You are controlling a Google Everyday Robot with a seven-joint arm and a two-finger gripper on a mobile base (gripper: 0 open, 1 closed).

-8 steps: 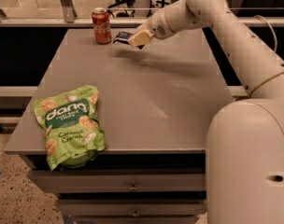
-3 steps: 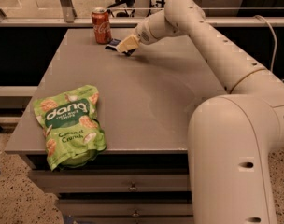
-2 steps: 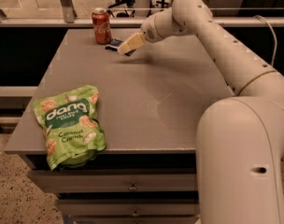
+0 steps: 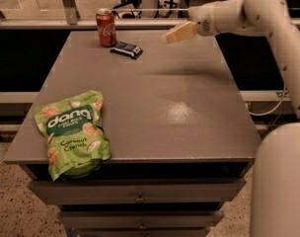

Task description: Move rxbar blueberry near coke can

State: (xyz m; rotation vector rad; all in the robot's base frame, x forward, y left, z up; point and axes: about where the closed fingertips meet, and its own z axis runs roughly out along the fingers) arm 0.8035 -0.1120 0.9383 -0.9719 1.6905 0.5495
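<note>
The rxbar blueberry [image 4: 126, 49], a small flat dark navy bar, lies on the grey table [image 4: 155, 107] at the far left, just right of the coke can [image 4: 106, 27]. The can stands upright, red with white script and a silver top. My gripper [image 4: 176, 33] hangs above the far middle of the table, to the right of the bar and apart from it. It holds nothing.
A large green Dang chip bag [image 4: 73, 131] lies at the table's front left corner. Drawers sit under the table's front edge. A rail and chair legs stand behind the table. My white arm reaches in from the right.
My gripper has let go of the bar, lifted, and moved right, away from it. The bar now lies on the table beside the can.
</note>
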